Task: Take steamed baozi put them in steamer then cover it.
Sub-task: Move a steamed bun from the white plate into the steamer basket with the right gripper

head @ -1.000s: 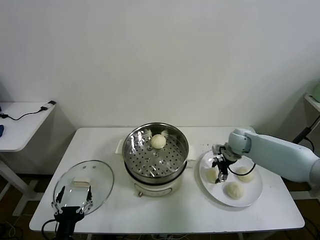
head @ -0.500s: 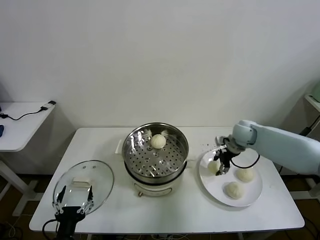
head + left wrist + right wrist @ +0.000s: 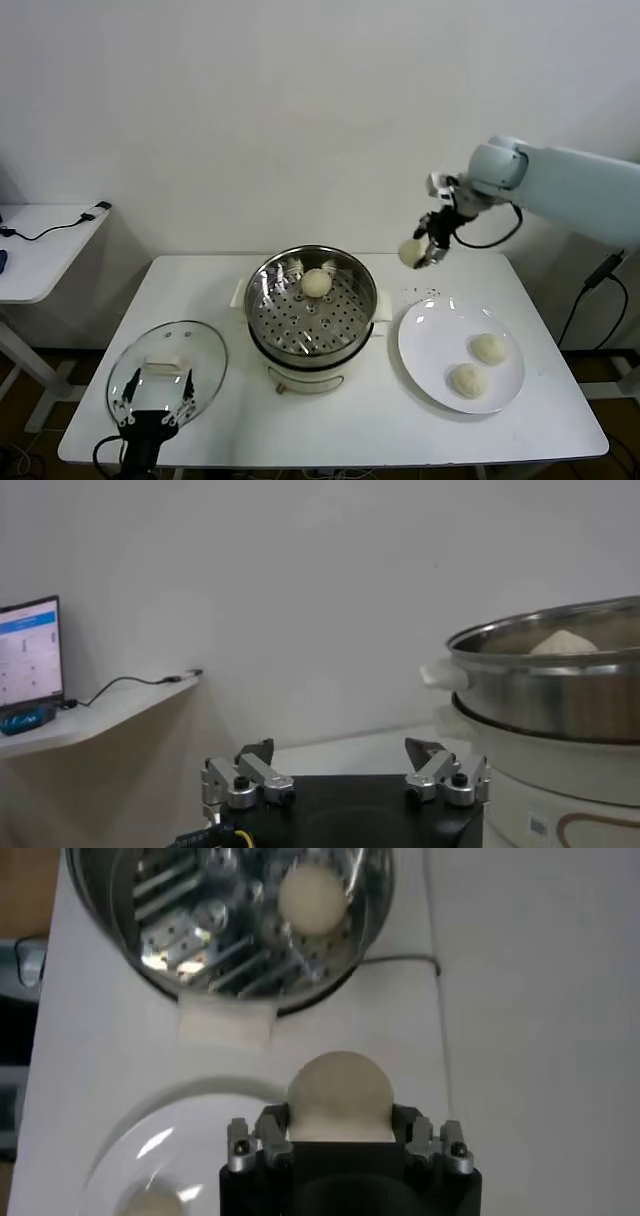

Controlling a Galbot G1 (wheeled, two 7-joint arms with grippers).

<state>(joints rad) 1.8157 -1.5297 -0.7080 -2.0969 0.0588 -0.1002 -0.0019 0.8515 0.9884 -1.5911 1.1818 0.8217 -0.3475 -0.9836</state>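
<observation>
R gripper (image 3: 424, 252) is clamping a small round cream-white dough bun (image 3: 409, 251) in mid-air, above the white surface (image 3: 560, 400) beside the round shiny steel steamer (image 3: 311, 300). L gripper (image 3: 151, 402) is sitting w/ jaws apart, holding nothing, by the round clear glass lid (image 3: 168, 372).

The right arm (image 3: 575, 190) is clad in smooth pale blue-white casing with a rounded joint, and a black cable is looped beneath it. Both the right gripper (image 3: 430, 250) and left gripper (image 3: 152, 410) are built of black bodies with silver metal finger links fastened by dark screws.
</observation>
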